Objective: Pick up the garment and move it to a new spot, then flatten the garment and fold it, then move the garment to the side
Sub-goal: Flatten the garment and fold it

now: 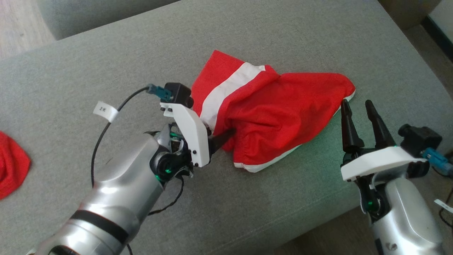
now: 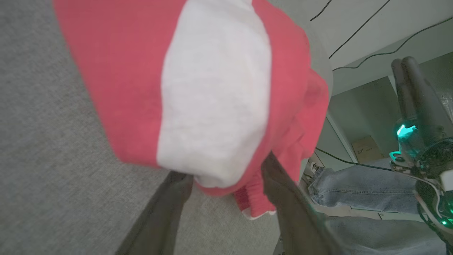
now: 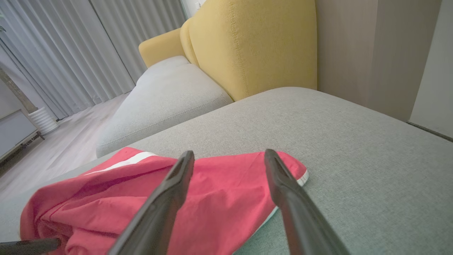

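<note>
Closest to the head camera is the silver forearm (image 1: 116, 177) of the left arm, which reaches from the lower left toward the middle of the grey cushion (image 1: 247, 46). A black cable (image 1: 106, 131) with a small white label makes a loop beside it.

The left gripper (image 1: 228, 134) is at the lower left edge of the garment (image 1: 276, 113). In the left wrist view its two dark fingers (image 2: 286, 198) stand apart, and a hanging fold of the garment (image 2: 116, 88) is between them. The cloth touches the fingers there, but they are not pressed together on it.

The garment is red with a broad white stripe. It lies crumpled in a loose heap on the middle of the cushion, with a thin white hem along its near edge.

The right gripper (image 1: 356, 103) is just beside the right end of the garment, with its fingers apart and nothing between them. In the right wrist view the right gripper (image 3: 229, 154) points over the garment (image 3: 226, 198) from a low angle. I cannot tell if its tips touch the cloth.

Another red cloth (image 1: 10, 170) lies at the far left edge of the cushion, well apart from the garment. Behind the cushion (image 3: 354, 141) there is a yellow backrest (image 3: 254, 46) and grey curtains (image 3: 70, 53). A leg in blue jeans (image 2: 364, 191) shows in the left wrist view.
</note>
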You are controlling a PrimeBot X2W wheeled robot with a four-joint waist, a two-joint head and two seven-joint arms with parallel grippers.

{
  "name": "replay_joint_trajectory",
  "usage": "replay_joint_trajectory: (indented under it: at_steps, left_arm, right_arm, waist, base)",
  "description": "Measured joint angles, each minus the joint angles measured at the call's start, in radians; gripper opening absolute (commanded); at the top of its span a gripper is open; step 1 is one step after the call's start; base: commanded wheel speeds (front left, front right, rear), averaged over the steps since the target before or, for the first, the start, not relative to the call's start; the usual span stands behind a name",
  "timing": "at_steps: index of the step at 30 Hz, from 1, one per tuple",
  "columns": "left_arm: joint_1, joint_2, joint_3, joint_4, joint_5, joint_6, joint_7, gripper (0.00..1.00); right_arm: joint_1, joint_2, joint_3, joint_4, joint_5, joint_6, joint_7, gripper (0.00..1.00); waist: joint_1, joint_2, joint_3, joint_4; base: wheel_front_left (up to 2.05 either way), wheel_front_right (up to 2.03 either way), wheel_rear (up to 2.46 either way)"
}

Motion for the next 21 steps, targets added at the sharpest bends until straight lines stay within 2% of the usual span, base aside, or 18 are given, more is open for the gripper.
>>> replay_joint_trajectory:
  at_steps: [1, 2, 8, 12, 13, 18, 21]
  left_arm:
    - [-0.002, 0.001, -0.009, 0.008, -0.007, 0.0, -0.007, 0.14]
    - [-0.004, 0.004, -0.023, 0.013, -0.016, 0.0, -0.011, 0.0]
    - [-0.029, 0.057, -0.075, -0.022, -0.091, 0.0, -0.009, 0.0]
    - [-0.063, 0.118, -0.107, -0.068, -0.133, 0.0, 0.048, 0.0]
    - [-0.063, 0.118, -0.107, -0.068, -0.133, 0.0, 0.048, 0.0]
    - [-0.091, 0.211, -0.127, -0.078, -0.165, 0.0, 0.148, 0.0]
    - [-0.111, 0.261, -0.127, -0.049, -0.16, 0.0, 0.149, 0.0]
  right_arm:
    - [0.0, 0.0, 0.001, 0.005, 0.0, 0.0, -0.002, 1.0]
    - [0.0, 0.0, 0.002, 0.009, 0.0, 0.0, -0.008, 1.0]
    - [-0.004, -0.005, 0.004, 0.026, 0.0, 0.0, -0.016, 1.0]
    - [-0.004, -0.013, 0.003, 0.03, 0.0, 0.0, -0.016, 1.0]
    - [-0.004, -0.013, 0.003, 0.03, 0.0, 0.0, -0.016, 1.0]
    - [-0.003, -0.021, 0.004, 0.026, 0.0, 0.0, 0.004, 1.0]
    - [-0.003, -0.021, 0.006, 0.015, 0.0, 0.0, 0.012, 1.0]
  waist:
    - [0.0, 0.0, -0.001, 0.001]
    - [0.0, 0.0, -0.003, 0.003]
    - [0.0, 0.0, -0.025, 0.027]
    - [0.0, 0.0, -0.043, 0.054]
    - [0.0, 0.0, -0.043, 0.054]
    - [0.0, 0.0, -0.057, 0.083]
    - [0.0, 0.0, -0.051, 0.087]
  base:
    - [0.0, 0.0, 0.0]
    - [0.0, 0.0, 0.0]
    - [0.0, 0.0, 0.0]
    - [0.0, 0.0, 0.0]
    - [0.0, 0.0, 0.0]
    - [0.0, 0.0, 0.0]
    - [0.0, 0.0, 0.0]
